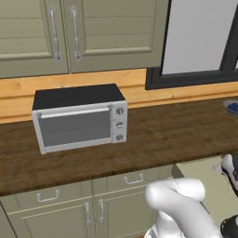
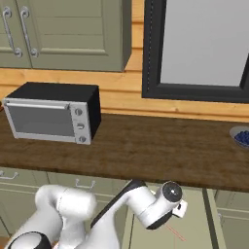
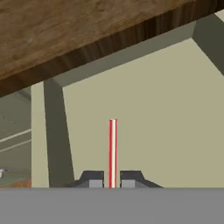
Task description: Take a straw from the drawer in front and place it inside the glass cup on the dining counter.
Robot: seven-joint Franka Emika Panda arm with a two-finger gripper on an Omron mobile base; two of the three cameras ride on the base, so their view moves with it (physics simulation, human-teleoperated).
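Observation:
The straw, a thin reddish-pink stick, rises straight up between my gripper's two dark fingertips, which are shut on it. Behind it lies the pale olive inside of the open drawer, just under the dark wood worktop's edge. In the right base view the arm reaches down into the drawer, and the straw shows as a faint red line below the hand. In the left base view the drawer is at lower right. The glass cup and the dining counter are out of view.
A silver toaster oven stands on the worktop to the left. A bowl with blue contents sits at the far right. The worktop edge overhangs the drawer's back. Closed cabinet doors lie left of the drawer.

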